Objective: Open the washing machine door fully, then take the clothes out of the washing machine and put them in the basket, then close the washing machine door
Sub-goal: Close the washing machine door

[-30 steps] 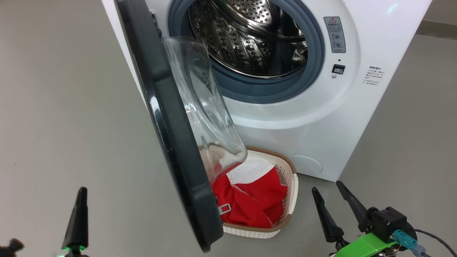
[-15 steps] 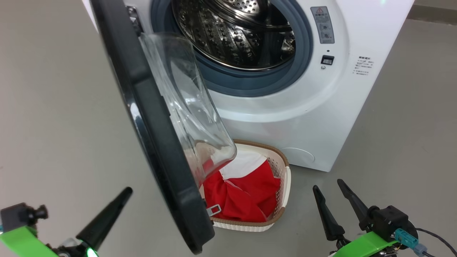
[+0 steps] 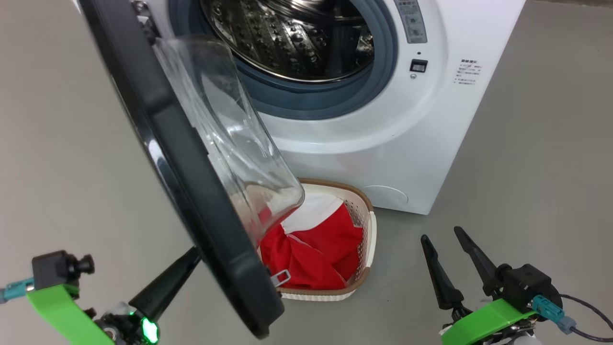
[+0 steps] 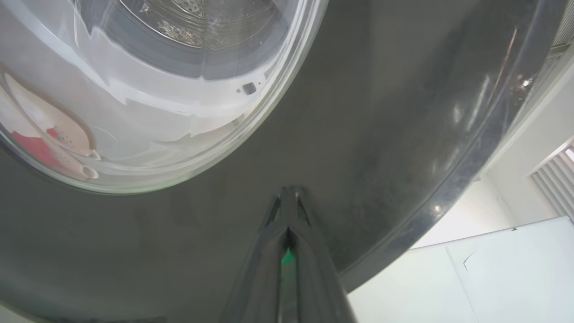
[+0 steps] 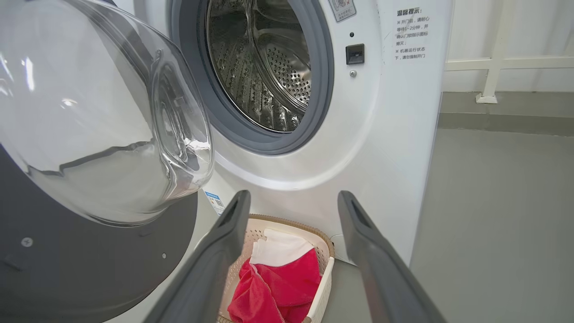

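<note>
The washing machine point(image 3: 383, 143) stands with its steel drum point(image 3: 287, 38) bare. Its door point(image 3: 191, 182) hangs open, edge-on to me, the glass bowl point(image 3: 230, 143) facing the machine. Below the bowl, the basket point(image 3: 369, 239) sits on the floor against the machine's front and holds the red and white clothes point(image 3: 311, 254). My left gripper point(image 3: 191, 256) is shut and empty, its tip at the door's outer black face point(image 4: 381, 112), as the left wrist view point(image 4: 288, 233) shows. My right gripper point(image 3: 440, 233) is open and empty, right of the basket. In its own view the gripper point(image 5: 293, 195) frames the basket point(image 5: 291, 222) and clothes point(image 5: 273, 287).
Grey floor point(image 3: 527, 167) lies all around the machine. A white railing point(image 5: 493, 63) and a low kerb run along the wall behind the machine's right side. A cable point(image 3: 584, 311) trails from my right wrist.
The head camera has shifted, sliding the scene left and up. My left gripper has risen and swung its shut fingers rightward up to the door's outer face. The right gripper has hardly moved.
</note>
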Robot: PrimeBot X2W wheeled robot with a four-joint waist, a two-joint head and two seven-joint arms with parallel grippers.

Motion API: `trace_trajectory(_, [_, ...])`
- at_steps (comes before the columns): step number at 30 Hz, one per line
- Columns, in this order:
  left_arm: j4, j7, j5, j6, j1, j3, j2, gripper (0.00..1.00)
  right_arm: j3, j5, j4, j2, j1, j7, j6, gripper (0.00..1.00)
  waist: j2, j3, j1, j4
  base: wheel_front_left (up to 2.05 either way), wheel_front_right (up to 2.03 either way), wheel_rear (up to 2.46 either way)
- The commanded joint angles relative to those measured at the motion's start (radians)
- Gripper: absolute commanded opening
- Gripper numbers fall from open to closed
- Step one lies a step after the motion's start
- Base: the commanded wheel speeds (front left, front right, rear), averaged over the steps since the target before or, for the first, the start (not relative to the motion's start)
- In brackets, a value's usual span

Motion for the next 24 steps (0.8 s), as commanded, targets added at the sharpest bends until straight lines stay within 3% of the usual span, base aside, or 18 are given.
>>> trace_trajectory(1, [-0.027, 0.011, 0.007, -0.006, -0.047, 0.037, 0.009, 0.00, 0.019, 0.003, -0.026, 0.001, -0.036, -0.006, 0.005, 1.00, -0.0001, 0.010, 0.0000, -0.010, 0.00, 0.00, 0.00])
trace_trajectory(14, [-0.006, -0.009, 0.116, -0.006, -0.224, 0.001, -0.088, 0.00, 0.012, 0.010, -0.047, 0.001, -0.079, -0.006, 0.005, 1.00, -0.0001, 0.082, 0.0000, -0.107, 0.00, 0.00, 0.00])
trace_trajectory(20, [0.029, -0.084, 0.157, -0.006, -0.324, -0.049, -0.092, 0.00, 0.013, 0.009, -0.059, 0.001, -0.101, -0.006, 0.005, 1.00, -0.0001, 0.125, 0.0000, -0.173, 0.00, 0.00, 0.00])
trace_trajectory(24, [0.053, -0.142, 0.186, -0.006, -0.393, -0.083, -0.065, 0.00, 0.016, 0.011, -0.070, 0.001, -0.120, -0.006, 0.005, 1.00, -0.0001, 0.163, 0.0000, -0.219, 0.00, 0.00, 0.00])
